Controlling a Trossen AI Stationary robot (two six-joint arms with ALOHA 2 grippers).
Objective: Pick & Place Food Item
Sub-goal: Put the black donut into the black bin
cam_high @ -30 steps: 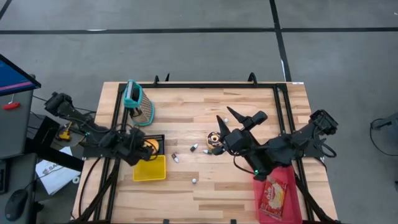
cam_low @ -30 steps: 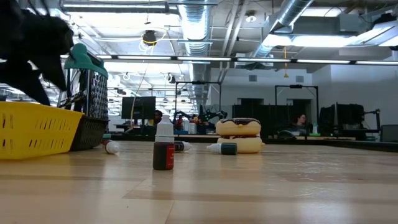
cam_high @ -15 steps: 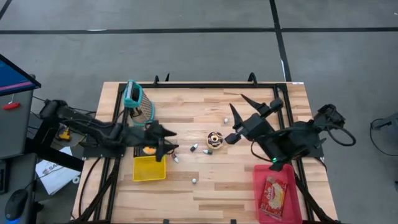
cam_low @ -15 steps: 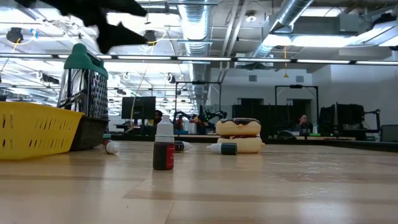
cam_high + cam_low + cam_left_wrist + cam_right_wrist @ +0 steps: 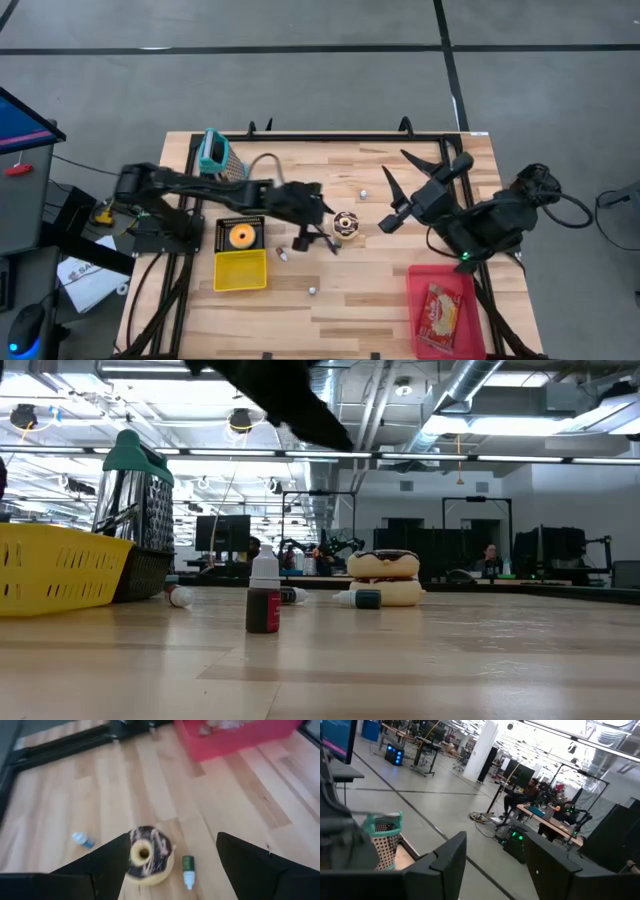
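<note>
- Near edge of the wooden surface (image 5: 350, 300): a red bin (image 5: 440, 315) at 5 o'clock holds a snack packet (image 5: 440, 312); a yellow basket (image 5: 240, 268) at 8 o'clock holds nothing visible.
- Just beyond the basket, an orange-iced donut (image 5: 241, 236) lies on a dark tray (image 5: 241, 225), left there by the left arm, which a second ago hung over it.
- At centre, the left claw (image 5: 322, 237) has swung across, its fingers spread and grasping nothing, to hover just short of the chocolate donut (image 5: 346, 224), likely the next pick. Small dropper bottles (image 5: 311, 290) lie scattered around.
- At 3 o'clock, the right claw (image 5: 415, 178) has lifted clear, fingers apart and empty, raised above the surface.
- At 10 o'clock stands a teal-topped box grater (image 5: 224, 166).
</note>
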